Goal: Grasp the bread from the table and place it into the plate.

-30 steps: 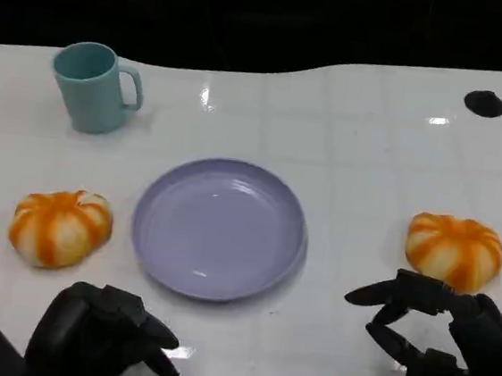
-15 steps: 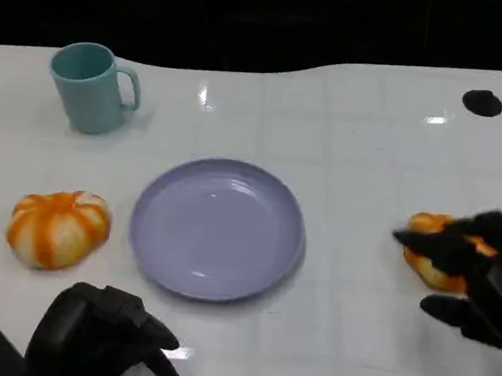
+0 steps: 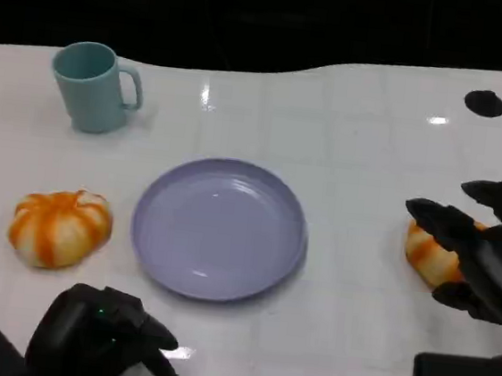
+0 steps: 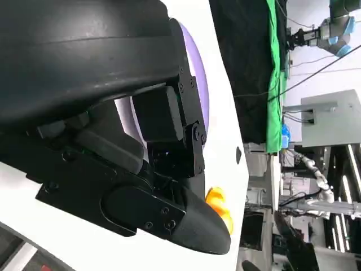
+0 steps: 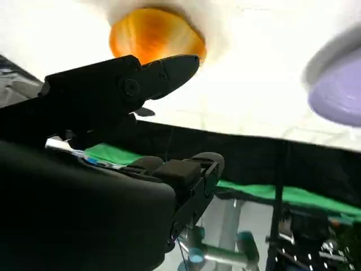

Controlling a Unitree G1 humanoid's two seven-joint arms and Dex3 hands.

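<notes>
Centrally on the white desk (image 3: 356, 127) sits a lavender plate (image 3: 219, 228), bare. A teal mug (image 3: 91, 86) stands at far left, a second orange bread (image 3: 58, 226) left of the plate. Target bread (image 3: 431, 256) lies right of the plate, partly covered by the right hand (image 3: 482, 253), fingers spread over it, not closed. Left hand (image 3: 100, 338) hovers curled above the desk, holding nothing.

A robotics lab — beyond the fingers (image 4: 192, 141), a green curtain (image 4: 274, 79), cables and another robot arm (image 4: 338, 28) past the white bench (image 3: 372, 147).
</notes>
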